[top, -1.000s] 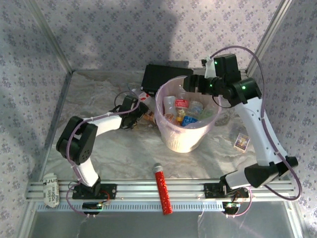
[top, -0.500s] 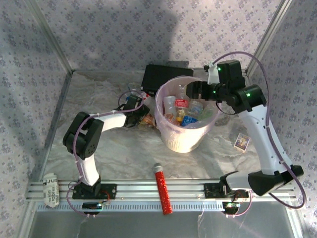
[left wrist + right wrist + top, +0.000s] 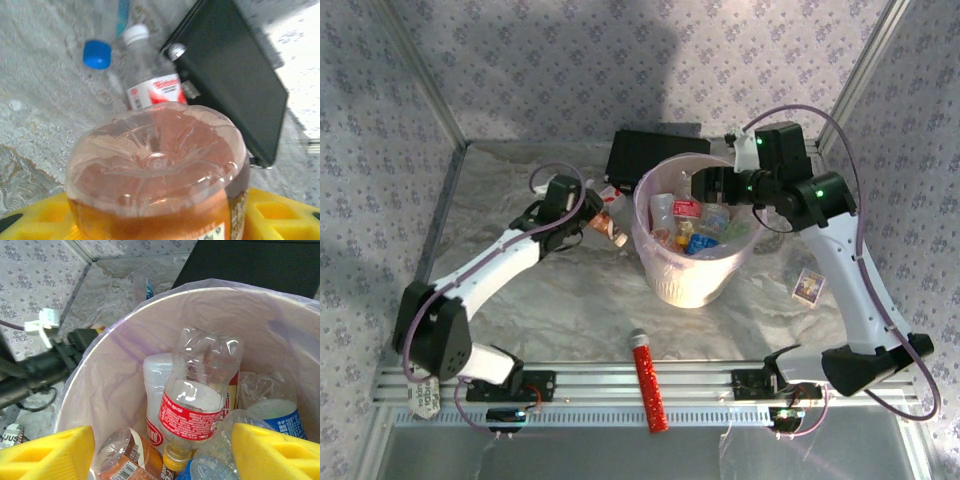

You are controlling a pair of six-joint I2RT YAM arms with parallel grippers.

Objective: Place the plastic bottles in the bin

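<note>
Bottle [image 3: 157, 165] between left fingers [image 3: 280, 215], beside bin [image 3: 695, 280]

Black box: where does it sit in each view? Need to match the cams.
Top external: the black box lies at the far side of the table, just behind the bin.
Left wrist: the box is at upper right, beyond the brown bottle in the foreground.
Right wrist: it is in the top right corner, past the bin's far rim.
Shared landmark: the marbled table, left of the box in every view.
</note>
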